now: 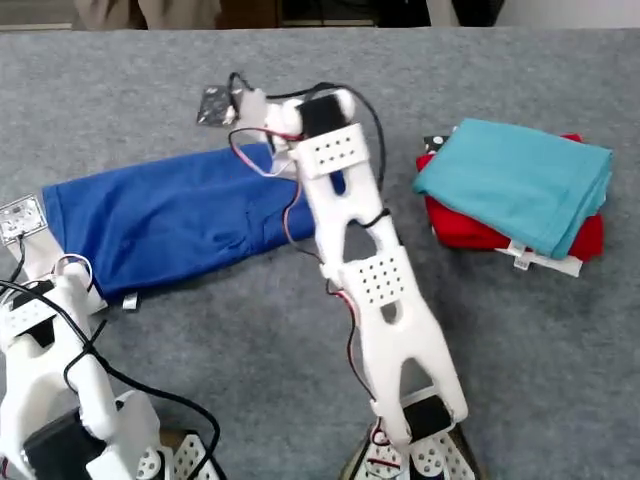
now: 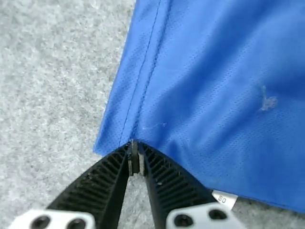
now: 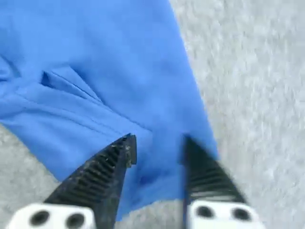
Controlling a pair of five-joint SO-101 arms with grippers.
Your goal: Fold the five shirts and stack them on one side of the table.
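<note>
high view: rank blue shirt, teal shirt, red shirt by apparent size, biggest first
1. blue shirt, laid out long across the table.
2. teal shirt, folded, on top of the stack.
3. red shirt, by visible area only: the teal one covers most of it, so its real size is unsure.

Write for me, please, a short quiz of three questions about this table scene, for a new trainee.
1. True or false: the left gripper is shut on a corner of the blue shirt.
2. The top shirt of the stack is: A. yellow B. teal C. black.
3. Fill in the gap: the right gripper is ____ over the blue shirt.

Key: 1 true; 2 B; 3 open.
</note>
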